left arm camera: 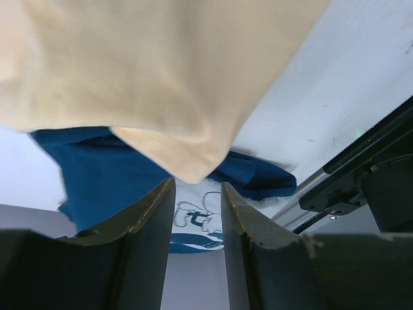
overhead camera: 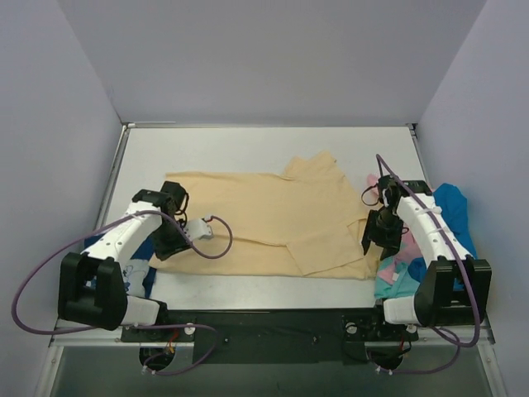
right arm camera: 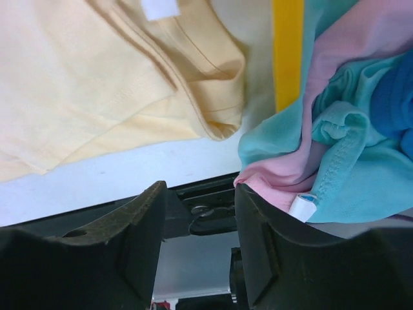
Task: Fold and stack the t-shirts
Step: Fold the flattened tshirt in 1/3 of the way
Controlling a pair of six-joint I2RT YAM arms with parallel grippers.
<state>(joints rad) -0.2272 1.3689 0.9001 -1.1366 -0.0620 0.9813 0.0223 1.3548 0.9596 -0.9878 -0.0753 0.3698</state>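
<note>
At the left gripper: the jaws are seen parted with nothing held between them; the white cartoon print of the navy t-shirt is seen through the gap.
Just ahead of the left gripper: a doubled corner of the tan t-shirt is found at the mouth of the jaws, close to the fingertips but not pinched.
At the right gripper: the jaws are likewise released and empty; only the near table edge is seen between them.
Beyond the right gripper: the near right shoulder corner of the tan t-shirt lies just past the fingers. A crumpled pile of the teal t-shirt, the pink t-shirt and the blue t-shirt is heaped just beside that corner.
On the table: the tan t-shirt is spread across the middle with one flap laid over at the near right. The navy t-shirt is tucked under its near left corner.
Step judged: both near corners are about to be taken for a fold.
Risk, left side: navy cloth could be pinched along with the tan corner, since it lies directly beneath, and then dragged into the fold.
Risk, right side: teal or pink cloth could be caught if the jaws are closed too far right.
Risk, fold: a skewed crease is likely if only one corner is gripped.
</note>
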